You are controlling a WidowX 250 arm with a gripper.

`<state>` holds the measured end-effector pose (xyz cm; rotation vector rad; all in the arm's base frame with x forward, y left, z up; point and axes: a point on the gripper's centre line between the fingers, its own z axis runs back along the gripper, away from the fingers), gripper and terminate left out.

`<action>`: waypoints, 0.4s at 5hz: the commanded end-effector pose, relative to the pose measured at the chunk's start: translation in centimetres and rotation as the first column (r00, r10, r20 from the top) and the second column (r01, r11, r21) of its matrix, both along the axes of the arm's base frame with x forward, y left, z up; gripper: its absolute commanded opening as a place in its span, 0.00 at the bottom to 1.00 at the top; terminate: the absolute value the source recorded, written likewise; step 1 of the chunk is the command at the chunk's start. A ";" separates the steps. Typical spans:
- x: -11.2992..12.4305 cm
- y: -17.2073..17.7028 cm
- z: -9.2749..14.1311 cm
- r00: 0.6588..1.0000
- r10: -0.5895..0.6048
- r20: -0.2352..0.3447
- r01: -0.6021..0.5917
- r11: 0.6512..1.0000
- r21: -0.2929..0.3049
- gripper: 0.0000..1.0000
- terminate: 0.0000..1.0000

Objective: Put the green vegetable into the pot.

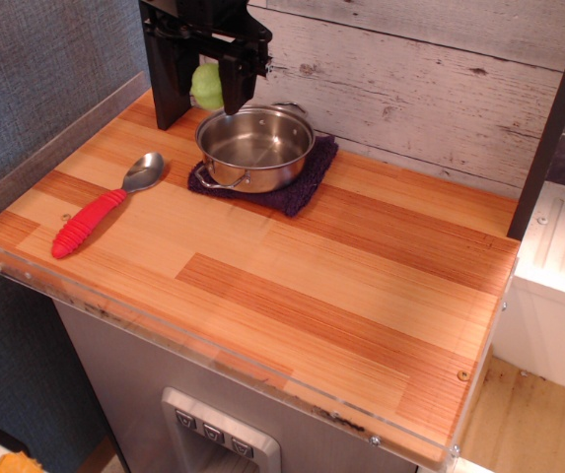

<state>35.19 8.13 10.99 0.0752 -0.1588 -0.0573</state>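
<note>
From my remote seat I saw the wooden counter [361, 286] run wide and bare from the middle out to its front and right edges, where a clear strip [213, 350] lined the rim. Along the back stood the whitewashed plank wall [430, 89], and a dark post [553, 118] rose at the right rear corner. On the left a low metal lip [35, 168] bordered the board against the blue-grey wall [35, 69].

The crowded part was the back left. The pot [256, 148] sat on a dark purple cloth [302, 187] close to the plank wall, its bowl shiny with nothing lying in it that I could see. The red-handled spoon [100, 212] lay well to the left of it, bowl end pointing toward the cloth.

The gripper [206, 74] hung above the pot's rear left rim, its two black fingers [233, 84] pinching the green vegetable [206, 87] between them. The vegetable was up in the air, clear of the pot, over or just beyond that rim; I could not tell which. It looked pale green, rounded and matte, far smaller than the pot's mouth.
</note>
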 end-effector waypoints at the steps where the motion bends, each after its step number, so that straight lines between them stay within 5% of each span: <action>1: 1.3 0.0 0.0 1.000 -0.003 0.013 0.003 1.000 0.017 1.00 0.00; 2: 1.1 -0.2 0.2 1.000 -0.003 0.025 0.003 1.000 0.007 1.00 0.00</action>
